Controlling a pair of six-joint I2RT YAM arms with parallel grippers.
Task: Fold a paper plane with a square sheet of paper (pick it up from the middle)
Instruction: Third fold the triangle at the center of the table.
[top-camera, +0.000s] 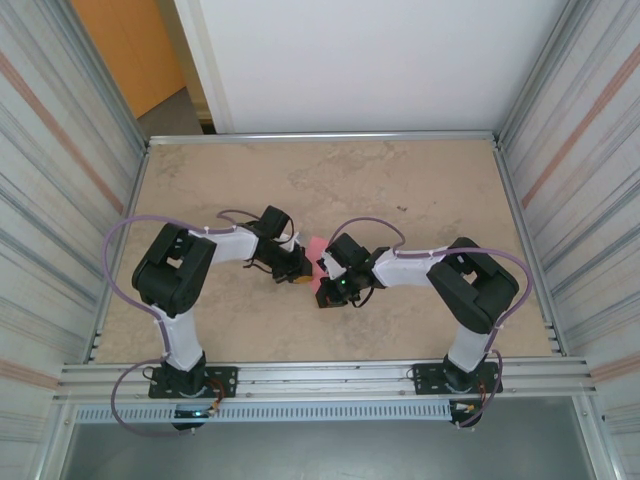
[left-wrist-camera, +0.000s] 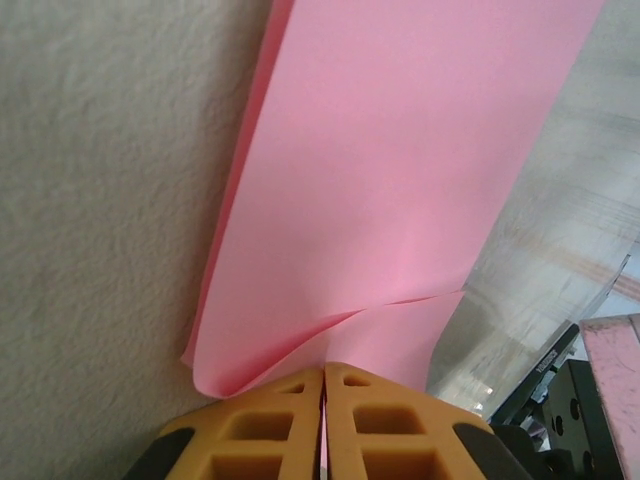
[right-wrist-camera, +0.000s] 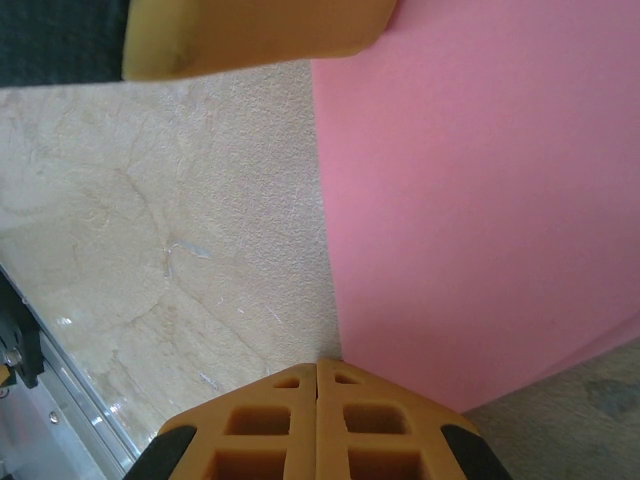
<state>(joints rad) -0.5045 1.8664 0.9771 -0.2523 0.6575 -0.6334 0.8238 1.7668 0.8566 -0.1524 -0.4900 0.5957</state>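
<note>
The square sheet of paper (top-camera: 317, 248) is pink and lies at the table's middle between my two grippers. In the left wrist view the sheet (left-wrist-camera: 400, 150) is doubled over, with a curled fold at its lower left and a loose flap edge running right. My left gripper (left-wrist-camera: 324, 368) is slightly open at it, a thin pink strip showing between the yellow fingers. From above, the left gripper (top-camera: 303, 272) meets the sheet from the left. My right gripper (top-camera: 326, 272) comes from the right. Its jaws (right-wrist-camera: 318, 362) are pressed together, tips at the sheet's (right-wrist-camera: 480, 200) lower left edge, nothing visible between them.
The beige stone-patterned table (top-camera: 400, 180) is walled by ribbed metal panels (top-camera: 60, 180) left and right and a rail along the near edge (top-camera: 320, 375). One yellow finger of the left gripper (right-wrist-camera: 250, 35) crosses the top of the right wrist view.
</note>
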